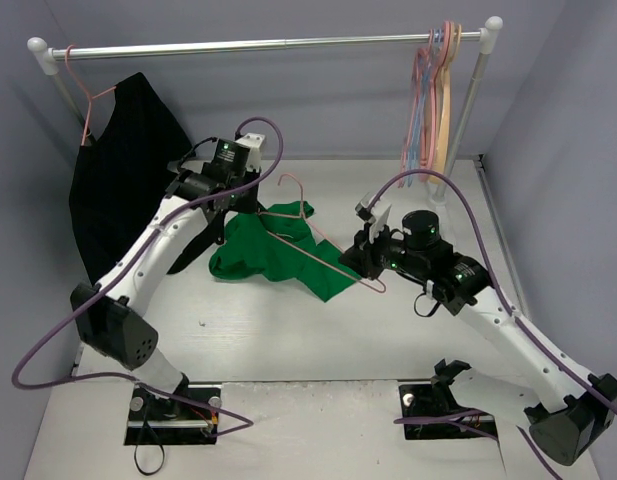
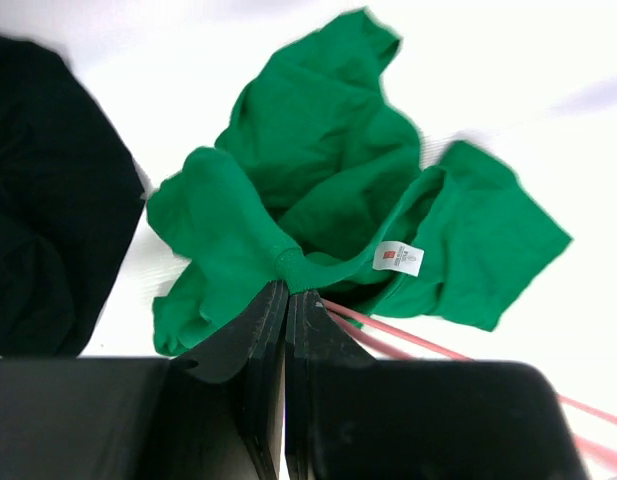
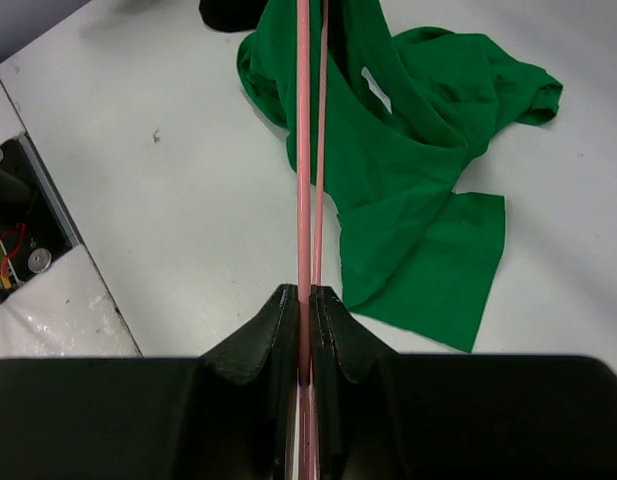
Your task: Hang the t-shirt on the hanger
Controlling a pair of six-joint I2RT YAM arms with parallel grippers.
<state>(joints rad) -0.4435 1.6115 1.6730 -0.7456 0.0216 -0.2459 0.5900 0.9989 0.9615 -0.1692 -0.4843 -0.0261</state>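
Observation:
The bright green t-shirt (image 1: 273,250) lies crumpled on the table centre. Its white neck label (image 2: 398,258) shows in the left wrist view. My left gripper (image 1: 240,207) is shut on the t-shirt's neck rib (image 2: 288,265) at the shirt's upper left. The thin salmon-pink hanger (image 1: 308,235) lies across the t-shirt, hook toward the back. My right gripper (image 1: 373,262) is shut on the hanger's right end, and its bars (image 3: 306,150) run straight out from between the fingers over the t-shirt (image 3: 408,150). The hanger's bars also show in the left wrist view (image 2: 408,340).
A black garment (image 1: 123,180) hangs on a pink hanger at the left of the rail (image 1: 268,45) and shows in the left wrist view (image 2: 48,200). Several hangers, pink, light blue and tan (image 1: 433,95), hang at the rail's right end. Grey walls close in behind and at the sides.

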